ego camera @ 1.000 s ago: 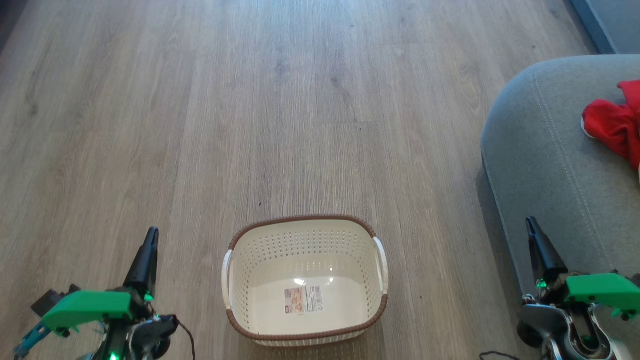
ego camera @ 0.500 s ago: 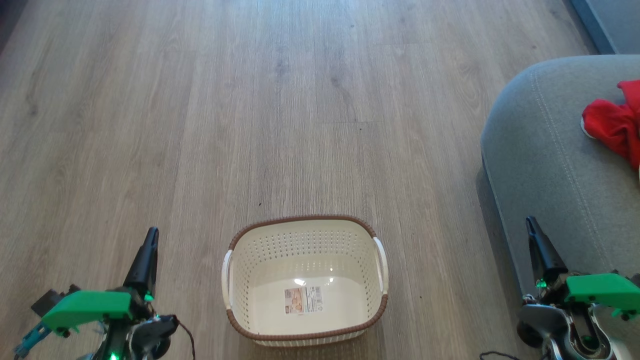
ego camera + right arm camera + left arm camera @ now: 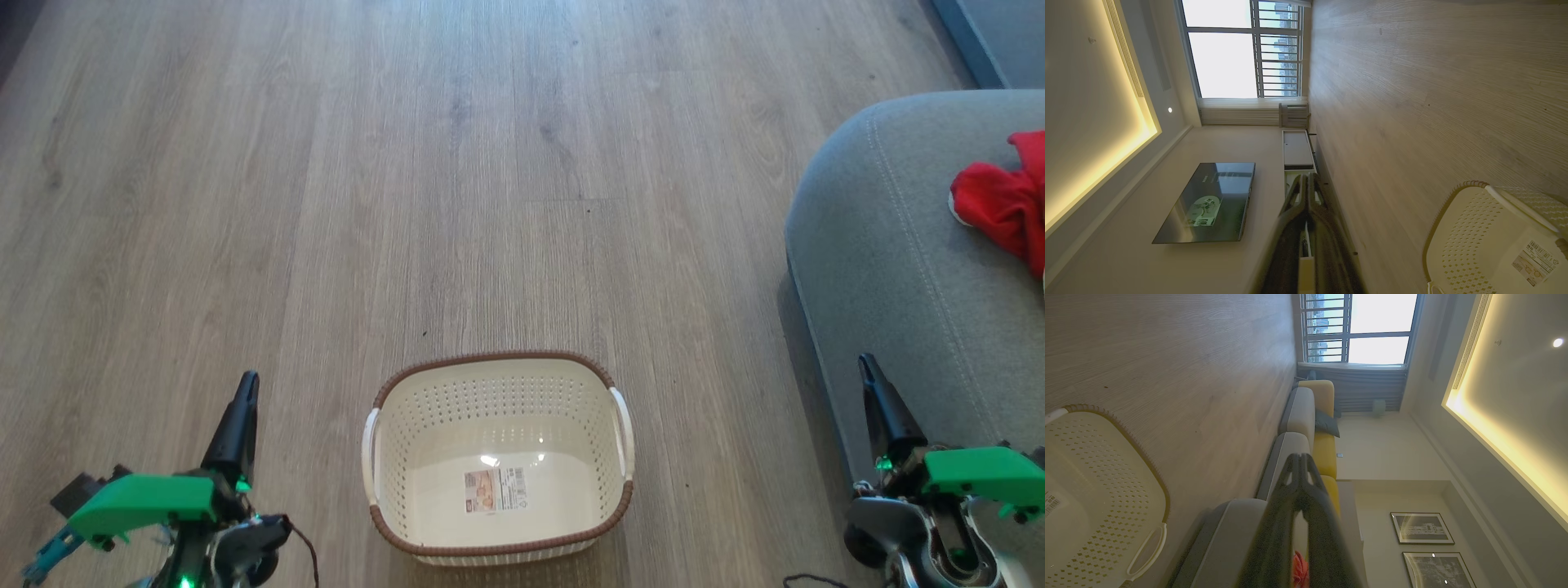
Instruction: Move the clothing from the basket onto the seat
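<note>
The cream basket (image 3: 622,429) with a brown rim stands on the floor at the bottom centre, holding nothing but the label on its floor. Red clothing (image 3: 1002,202) lies on the grey seat (image 3: 890,245) at the right edge. My left gripper (image 3: 247,382) is shut, low at the left of the basket, with nothing in it. My right gripper (image 3: 865,362) is shut beside the seat's front edge, also holding nothing. In the left wrist view the basket (image 3: 1139,490), the seat (image 3: 1229,535) and a bit of the red clothing (image 3: 1299,571) show around my shut left gripper (image 3: 1301,456). The right wrist view shows the basket (image 3: 1457,228) and my shut right gripper (image 3: 1307,176).
Wood-look floor (image 3: 457,180) stretches ahead of the basket. A grey and yellow sofa (image 3: 1306,416) runs toward a window. A television (image 3: 1208,200) hangs on the wall above a low white cabinet (image 3: 1295,149).
</note>
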Controlling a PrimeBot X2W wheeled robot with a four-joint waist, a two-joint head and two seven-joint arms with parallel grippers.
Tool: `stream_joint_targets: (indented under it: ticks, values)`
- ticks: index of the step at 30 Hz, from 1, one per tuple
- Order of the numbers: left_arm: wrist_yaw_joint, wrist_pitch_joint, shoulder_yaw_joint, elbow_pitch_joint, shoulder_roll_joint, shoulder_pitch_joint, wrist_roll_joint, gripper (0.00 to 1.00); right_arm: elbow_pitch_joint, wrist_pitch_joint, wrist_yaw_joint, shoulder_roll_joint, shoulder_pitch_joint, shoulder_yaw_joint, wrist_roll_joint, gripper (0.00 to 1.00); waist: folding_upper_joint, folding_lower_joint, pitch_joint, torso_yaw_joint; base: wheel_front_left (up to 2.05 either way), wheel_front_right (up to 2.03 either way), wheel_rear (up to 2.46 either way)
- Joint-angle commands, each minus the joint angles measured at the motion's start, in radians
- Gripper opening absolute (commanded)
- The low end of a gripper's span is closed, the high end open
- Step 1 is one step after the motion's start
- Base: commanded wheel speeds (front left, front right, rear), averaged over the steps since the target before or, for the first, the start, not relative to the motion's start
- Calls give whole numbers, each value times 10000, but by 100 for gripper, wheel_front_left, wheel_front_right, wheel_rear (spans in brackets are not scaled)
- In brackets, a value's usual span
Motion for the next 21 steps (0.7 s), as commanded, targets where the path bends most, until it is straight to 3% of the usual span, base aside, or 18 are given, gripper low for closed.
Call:
stream_joint_targets:
  ticks: [1, 21]
  values:
    - [-94, 75, 351, -331, 81, -478, -55, 0, -391, 58, 29, -35, -558, 168, 58, 0, 0, 0, 0, 0, 0, 0, 0]
    - [-94, 75, 351, -331, 81, -478, -55, 0, -391, 57, 29, -35, -558, 169, 59, 0, 0, 0, 0, 0, 0, 0, 0]
